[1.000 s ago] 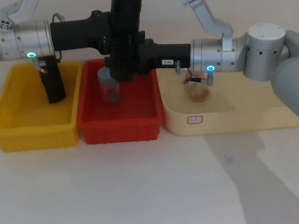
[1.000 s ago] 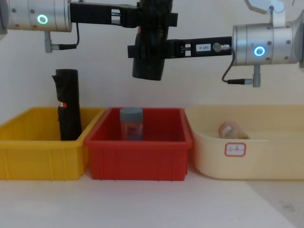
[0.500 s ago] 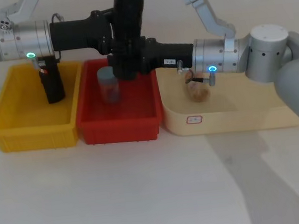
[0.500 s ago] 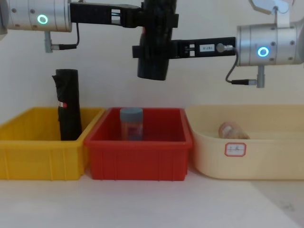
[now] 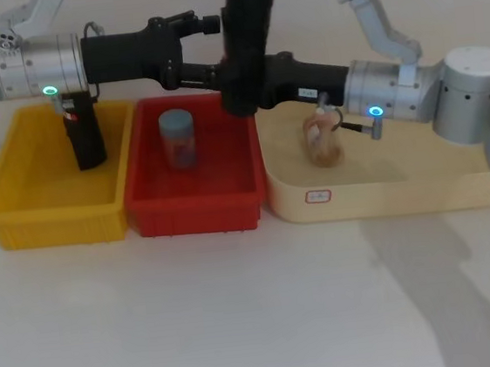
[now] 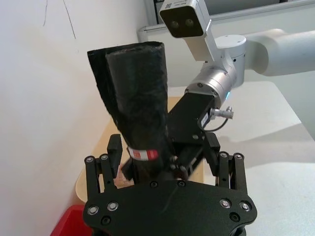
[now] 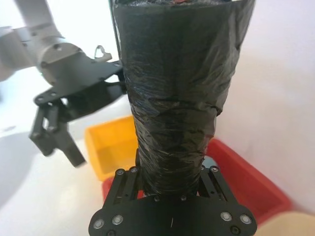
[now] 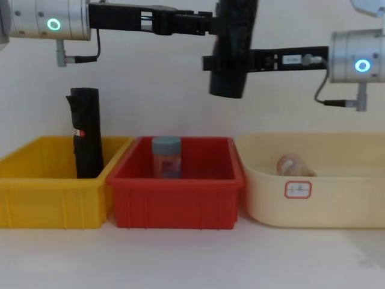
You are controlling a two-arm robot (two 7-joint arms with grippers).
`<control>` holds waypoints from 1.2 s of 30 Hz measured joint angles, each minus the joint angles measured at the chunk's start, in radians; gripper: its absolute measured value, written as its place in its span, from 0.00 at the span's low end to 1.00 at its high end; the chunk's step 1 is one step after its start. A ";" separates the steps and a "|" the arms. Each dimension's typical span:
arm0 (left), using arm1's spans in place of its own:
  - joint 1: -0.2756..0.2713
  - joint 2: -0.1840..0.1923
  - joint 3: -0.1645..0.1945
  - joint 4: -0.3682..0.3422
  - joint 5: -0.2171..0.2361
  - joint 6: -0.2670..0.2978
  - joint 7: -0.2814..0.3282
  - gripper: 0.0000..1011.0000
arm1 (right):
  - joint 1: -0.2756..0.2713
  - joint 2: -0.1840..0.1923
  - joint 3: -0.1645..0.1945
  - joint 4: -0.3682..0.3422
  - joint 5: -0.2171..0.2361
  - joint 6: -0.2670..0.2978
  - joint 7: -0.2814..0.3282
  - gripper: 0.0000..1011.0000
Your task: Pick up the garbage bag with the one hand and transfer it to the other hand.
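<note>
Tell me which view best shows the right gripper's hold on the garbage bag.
The right wrist view: the right gripper clamps the garbage bag at its base. The chest view shows the grip side-on, the head view from above, and the left wrist view shows it behind the roll.

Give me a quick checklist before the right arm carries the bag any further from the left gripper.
1. Right gripper shut on the garbage bag: ok, in the right wrist view its fingers clamp the roll near its lower end.
2. Left gripper released: ok, its fingers stand open and apart from the bag.
3. Bag roll intact: cannot tell, the outer sheet hangs loose along one side.
4. Bag's height over the red bin: ok, it hangs well above the jar.
5. Second black roll undisturbed: ok, upright in the yellow bin.
</note>
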 joint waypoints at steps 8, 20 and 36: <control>0.000 0.000 0.000 0.000 0.000 0.000 0.000 0.99 | -0.046 0.059 0.039 -0.093 -0.006 0.039 -0.100 0.46; 0.000 0.000 0.000 0.000 0.000 0.000 0.000 0.99 | -0.076 0.157 0.074 -0.219 -0.049 0.149 -0.238 0.46; 0.000 0.000 0.000 0.000 0.000 0.000 0.000 0.99 | -0.050 0.220 0.052 -0.279 -0.110 0.276 -0.270 0.46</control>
